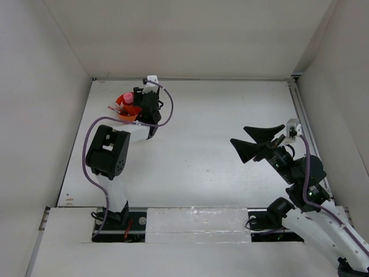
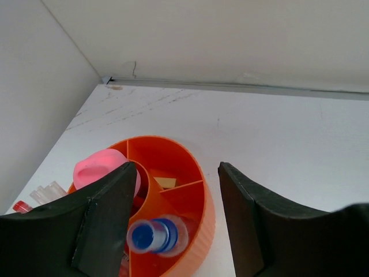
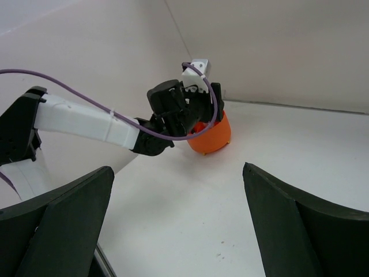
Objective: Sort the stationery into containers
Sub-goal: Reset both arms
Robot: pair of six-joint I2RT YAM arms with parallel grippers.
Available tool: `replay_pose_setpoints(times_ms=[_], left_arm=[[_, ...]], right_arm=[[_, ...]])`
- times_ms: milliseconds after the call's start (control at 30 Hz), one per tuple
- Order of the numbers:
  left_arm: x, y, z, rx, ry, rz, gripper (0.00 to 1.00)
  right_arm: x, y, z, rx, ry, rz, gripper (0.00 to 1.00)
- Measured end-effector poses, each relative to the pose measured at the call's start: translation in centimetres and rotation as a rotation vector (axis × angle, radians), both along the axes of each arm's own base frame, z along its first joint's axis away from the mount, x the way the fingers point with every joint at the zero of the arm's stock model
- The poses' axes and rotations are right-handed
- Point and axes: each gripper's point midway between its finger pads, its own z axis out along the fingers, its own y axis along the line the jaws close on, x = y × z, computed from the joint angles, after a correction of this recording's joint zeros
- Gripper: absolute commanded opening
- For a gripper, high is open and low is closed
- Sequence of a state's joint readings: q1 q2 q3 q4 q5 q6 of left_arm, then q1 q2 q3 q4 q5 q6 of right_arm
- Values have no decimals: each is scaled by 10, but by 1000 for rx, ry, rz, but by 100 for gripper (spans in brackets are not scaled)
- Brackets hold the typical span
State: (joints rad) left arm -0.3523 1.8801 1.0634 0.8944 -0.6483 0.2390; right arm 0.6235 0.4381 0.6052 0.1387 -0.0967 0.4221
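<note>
The round orange tub [image 2: 202, 202] stands at the table's far left, also in the top view [image 1: 128, 114] and the right wrist view [image 3: 212, 137]. Its compartments hold the pink-capped bottle [image 2: 97, 167], the clear blue-capped bottle [image 2: 157, 235] and the tan cube [image 2: 165, 182]. A red pen end [image 2: 20, 205] pokes out at its left. My left gripper [image 2: 176, 168] is open and empty, just above the tub's near right side [image 1: 142, 108]. My right gripper [image 3: 179, 173] is open and empty above bare table at the right [image 1: 259, 144]. The green pen and white piece are hidden.
White walls enclose the table on the left, back and right; the tub sits close to the back left corner [image 2: 106, 81]. The left arm [image 3: 86, 124] reaches across the left side of the table.
</note>
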Motion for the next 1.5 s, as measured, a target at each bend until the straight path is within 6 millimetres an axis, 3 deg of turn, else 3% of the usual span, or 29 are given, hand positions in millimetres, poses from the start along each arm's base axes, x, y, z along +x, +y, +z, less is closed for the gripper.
replay_pose_setpoints(times_ms=[267, 400, 433, 467, 633, 733, 833, 967, 1100, 1200, 1333, 1500], left_arm=[[-12, -11, 60, -44, -105, -39, 68], [-15, -16, 92, -56, -157, -36, 85], [-16, -21, 100, -57, -164, -41, 96], [-17, -27, 109, -57, -171, -49, 100], [-19, -60, 166, -115, -194, -87, 100], [-23, -68, 209, -207, -205, -90, 100], [-47, -56, 246, -328, -207, -69, 100], [-109, -21, 272, -482, -213, -1, 100], [-180, 15, 277, -621, -263, 65, 100], [-227, 21, 266, -687, -266, 75, 100], [-262, 24, 256, -771, -260, 10, 100], [-295, 41, 222, -809, -249, -46, 100]], right_arm=[[0, 0, 0, -1, 1, 0, 100], [0, 0, -1, -1, 2, 1, 100], [0, 0, 0, -1, 1, 1, 100], [0, 0, -1, -3, 1, 0, 100], [3, -3, 4, -51, 20, -24, 100], [5, -11, 22, -83, 19, -71, 100], [6, -24, 46, -117, 16, -133, 100], [11, -46, 72, -166, 41, -244, 100], [13, -67, 78, -232, 84, -344, 100], [8, -80, 77, -269, 108, -382, 100], [-6, -99, 81, -289, 111, -426, 100], [-21, -121, 85, -287, 98, -478, 100]])
